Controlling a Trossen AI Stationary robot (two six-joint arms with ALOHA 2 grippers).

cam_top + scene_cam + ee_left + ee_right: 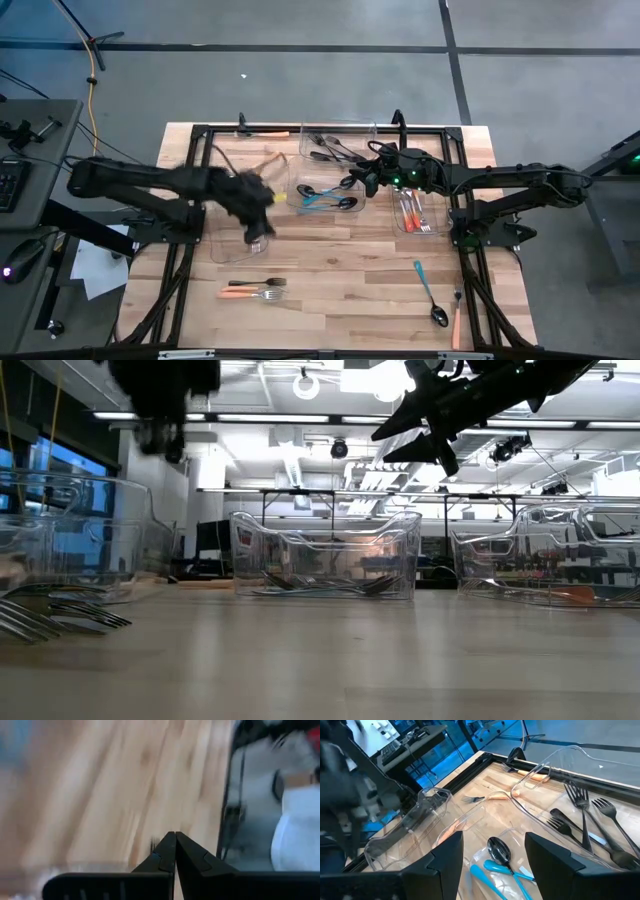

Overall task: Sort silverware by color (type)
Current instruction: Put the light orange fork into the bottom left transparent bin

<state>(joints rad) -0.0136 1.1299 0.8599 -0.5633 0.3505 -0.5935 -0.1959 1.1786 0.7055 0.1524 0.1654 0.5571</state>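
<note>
Several pieces of silverware are not yet binned: three forks (pixel 255 288) lie at the front left of the table (pixel 340 280), two orange-handled, one dark, and a teal spoon (pixel 428 290) with an orange-handled piece (pixel 456 318) lies at front right. Teal spoons (pixel 328 196) sit in the middle bin (pixel 328 190), black forks (pixel 590 827) in the rear bin, orange pieces in the right bin (pixel 415 212).

Handling, as a judgement: each piece looks light, stiff and thin, lying flat on wood, likely slippery on the metal end. You should pinch across the handle near its middle, fingers square to its length.

Left gripper (pixel 256 232): jaws pressed together likely with a thin piece between them, hanging above the table's left half, over the left bin (pixel 222 215); its arm reaches in from the left edge.

Right gripper (pixel 492 852): fingers about half open and empty, poised over the middle bin, pointing at the teal spoons; its arm stretches in from the right, wrist roughly level.
</note>
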